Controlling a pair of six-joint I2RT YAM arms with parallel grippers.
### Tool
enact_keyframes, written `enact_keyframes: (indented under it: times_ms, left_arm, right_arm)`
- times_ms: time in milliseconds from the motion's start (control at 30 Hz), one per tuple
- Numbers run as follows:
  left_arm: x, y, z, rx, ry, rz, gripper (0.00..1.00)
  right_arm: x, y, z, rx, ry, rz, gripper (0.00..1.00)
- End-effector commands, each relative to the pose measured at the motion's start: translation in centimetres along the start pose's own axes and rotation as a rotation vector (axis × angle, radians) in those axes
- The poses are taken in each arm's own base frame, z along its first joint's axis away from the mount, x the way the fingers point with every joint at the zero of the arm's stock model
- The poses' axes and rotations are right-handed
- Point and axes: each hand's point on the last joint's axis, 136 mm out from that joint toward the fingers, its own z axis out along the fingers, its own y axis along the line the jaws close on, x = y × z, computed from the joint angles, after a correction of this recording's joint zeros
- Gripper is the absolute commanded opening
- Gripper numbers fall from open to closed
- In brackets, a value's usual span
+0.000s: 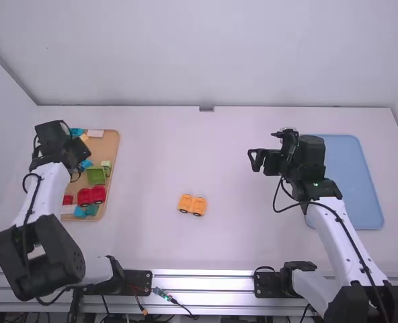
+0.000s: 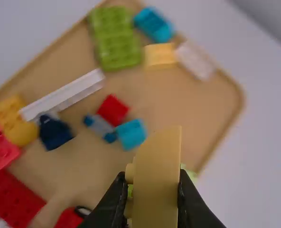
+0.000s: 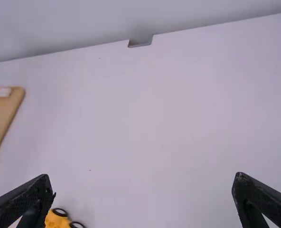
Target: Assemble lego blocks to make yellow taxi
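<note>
Left tool [image 1: 76, 152] tight around yellow piece [image 2: 157, 183] above wooden tray [image 1: 110, 145], right tool [image 1: 262, 144] wide open

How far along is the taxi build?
Not done yet, by the look of it: the wheeled yellow base is out on the table. In hand: left claw grips a yellow piece over the parts tray. Left: that piece isn't on the base; another yellow block lies in the tray, possibly needed too. Right claw is open and empty.
</note>
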Motion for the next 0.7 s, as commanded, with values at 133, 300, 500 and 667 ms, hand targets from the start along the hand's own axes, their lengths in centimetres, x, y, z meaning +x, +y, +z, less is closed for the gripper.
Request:
enact_keyframes:
  times_ms: [133, 300, 500, 667]
  left_arm:
    - [1.0, -10.6, -5.7, 0.17, -0.185, 0.53, 0.02]
    - [5.0, -15.7, -7.1, 0.29, -0.271, 0.871, 0.02]
    - [10.7, -20.0, -7.9, 0.434, -0.369, 1.274, 0.02]
    - [14.7, -23.2, -10.1, 0.623, -0.429, 1.457, 0.02]
  right_arm:
    - [-1.6, 3.3, -0.2, -0.171, -0.021, 0.043, 1.0]
    - [-0.8, 5.6, 1.4, -0.378, 0.041, 0.06, 1.0]
    - [1.1, 8.8, 3.6, -0.636, 0.139, 0.079, 1.0]
    - [3.6, 10.5, 6.3, -0.709, 0.229, 0.124, 1.0]
